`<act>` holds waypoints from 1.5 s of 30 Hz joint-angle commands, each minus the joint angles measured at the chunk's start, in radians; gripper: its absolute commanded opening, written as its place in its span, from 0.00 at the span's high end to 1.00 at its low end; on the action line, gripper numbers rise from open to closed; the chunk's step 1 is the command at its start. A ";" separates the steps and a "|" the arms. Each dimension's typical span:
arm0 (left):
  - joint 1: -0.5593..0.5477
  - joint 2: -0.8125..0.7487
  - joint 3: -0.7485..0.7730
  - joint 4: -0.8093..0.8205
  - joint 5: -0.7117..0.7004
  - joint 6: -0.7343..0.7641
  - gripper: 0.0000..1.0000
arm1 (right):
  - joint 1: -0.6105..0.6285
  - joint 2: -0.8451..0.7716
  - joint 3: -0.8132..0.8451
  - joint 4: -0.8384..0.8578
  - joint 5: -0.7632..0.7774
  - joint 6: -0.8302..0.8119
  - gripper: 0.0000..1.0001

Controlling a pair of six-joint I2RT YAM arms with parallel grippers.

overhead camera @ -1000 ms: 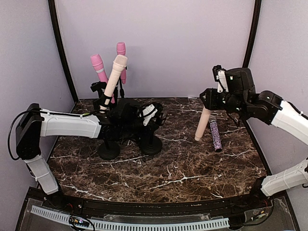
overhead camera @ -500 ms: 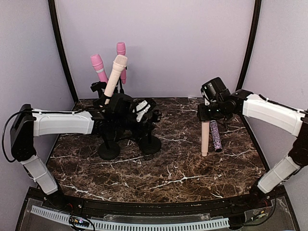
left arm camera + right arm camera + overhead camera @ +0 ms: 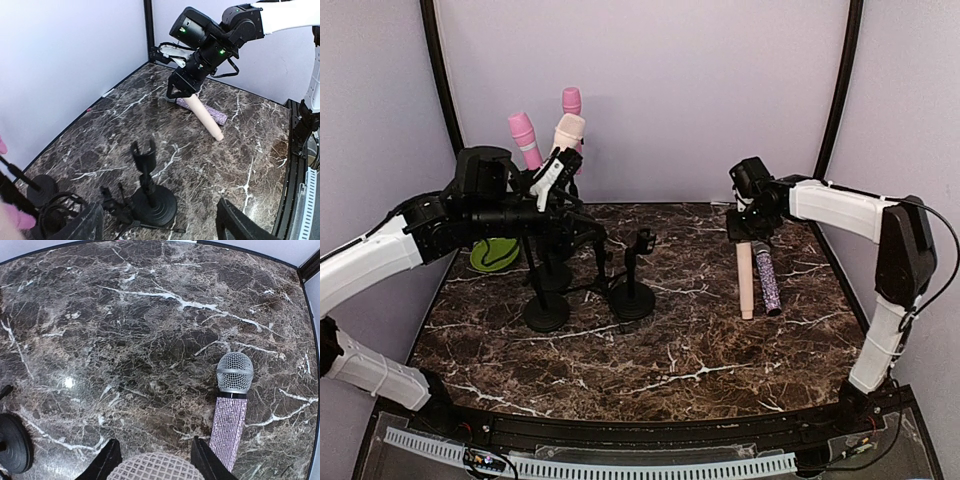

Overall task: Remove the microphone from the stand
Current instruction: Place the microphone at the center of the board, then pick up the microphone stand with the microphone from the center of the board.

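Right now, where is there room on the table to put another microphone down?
The whole near strip of the table is bare, in front of the stands. There is also a gap between the empty stand and the peach microphone. The back left, around the stands, is crowded.

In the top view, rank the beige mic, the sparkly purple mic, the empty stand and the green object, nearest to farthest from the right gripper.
1. beige mic, held in the right gripper.
2. sparkly purple mic, just to its right.
3. empty stand, mid-table.
4. green object, far left.
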 commanded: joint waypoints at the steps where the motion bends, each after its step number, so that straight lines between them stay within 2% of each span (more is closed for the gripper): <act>1: 0.077 -0.112 0.038 -0.133 0.054 -0.024 0.19 | -0.020 0.137 0.080 0.024 0.000 0.002 0.53; 6: 0.210 -0.177 0.032 -0.180 0.081 -0.043 0.19 | -0.034 0.276 0.155 0.034 0.014 0.006 0.51; 11: 0.310 -0.213 0.015 -0.199 0.117 -0.069 0.19 | -0.044 0.340 0.169 0.055 0.016 0.011 0.48; 17: 0.338 -0.241 -0.017 -0.188 0.105 -0.092 0.19 | -0.051 0.338 0.151 0.086 0.017 0.009 0.42; 27: 0.342 -0.323 -0.102 -0.194 -0.053 -0.081 0.19 | -0.056 0.326 0.139 0.102 0.017 0.005 0.33; 34: 0.347 -0.344 -0.174 -0.201 -0.085 -0.079 0.16 | -0.056 0.248 0.128 0.120 -0.021 0.005 0.22; 41: 0.384 -0.331 -0.251 -0.115 0.035 -0.099 0.16 | -0.054 0.087 0.039 0.209 -0.159 -0.011 0.14; 45: 0.400 -0.309 -0.245 -0.080 0.096 -0.083 0.27 | -0.050 -0.007 -0.037 0.266 -0.240 -0.014 0.12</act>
